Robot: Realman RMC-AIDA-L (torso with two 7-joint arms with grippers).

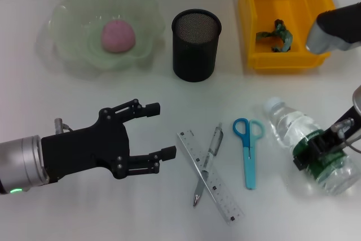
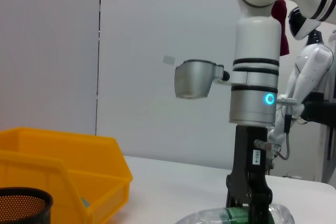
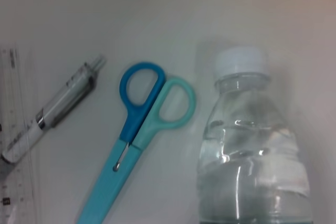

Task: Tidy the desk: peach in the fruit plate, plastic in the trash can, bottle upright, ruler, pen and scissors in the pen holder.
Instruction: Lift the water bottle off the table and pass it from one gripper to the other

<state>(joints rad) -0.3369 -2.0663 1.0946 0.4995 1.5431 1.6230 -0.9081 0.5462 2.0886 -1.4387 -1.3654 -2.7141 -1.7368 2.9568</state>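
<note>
Right gripper [image 1: 318, 150] clamped across the lying bottle [image 1: 307, 142], beside the scissors [image 1: 249, 149]. Left gripper [image 1: 161, 131] hovers wide open, holding nothing, near the ruler [image 1: 210, 176].

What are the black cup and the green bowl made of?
The black pen holder looks like metal mesh: its wall shows a fine grid of tiny holes. The green fruit plate looks like see-through plastic or glass, shiny with a wavy rim; I cannot tell which.

White table [image 1: 113, 207] – fruit plate [image 1: 67, 55], pen holder [image 1: 196, 45], yellow bin [image 1: 280, 60], ruler [image 1: 210, 177], pen [image 1: 206, 165], scissors [image 1: 249, 150], bottle [image 1: 296, 134]
</note>
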